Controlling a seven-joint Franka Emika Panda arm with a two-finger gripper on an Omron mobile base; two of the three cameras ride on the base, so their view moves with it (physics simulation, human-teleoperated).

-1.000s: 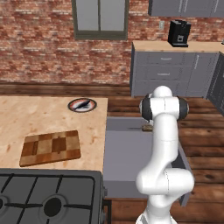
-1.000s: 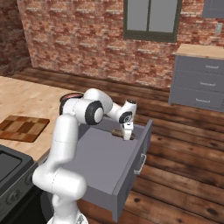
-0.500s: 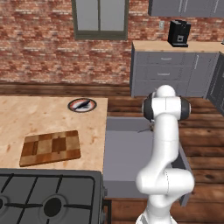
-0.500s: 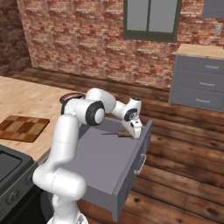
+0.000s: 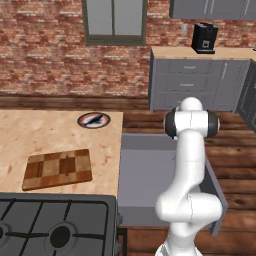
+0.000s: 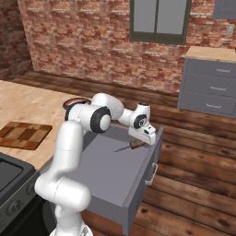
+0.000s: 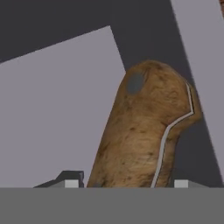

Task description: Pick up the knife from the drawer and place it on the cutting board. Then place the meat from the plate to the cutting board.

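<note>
The knife (image 6: 131, 145) lies on the floor of the open grey drawer (image 6: 138, 184), near its far right corner, brown handle toward the drawer front. My gripper (image 6: 142, 139) is down over that handle. In the hand view the wooden handle (image 7: 140, 135) rises between my two fingertips (image 7: 72, 183), with a thin gap on each side, so the jaws stand open around it. The checkered cutting board (image 5: 58, 168) lies on the wooden counter. Farther back, the plate (image 5: 93, 120) holds the dark meat (image 5: 98, 118).
A black stove top (image 5: 50, 225) sits in front of the board, at the near end of the counter. The drawer (image 5: 145, 180) juts out over the wooden floor. Grey cabinets (image 5: 200, 80) with a black coffee machine (image 5: 205, 38) stand against the brick wall.
My hand has moved toward the drawer's front and stayed low by the knife handle. The jaws have narrowed slightly. The knife has turned and shifted toward the drawer's front; the board and plate lie where they were.
</note>
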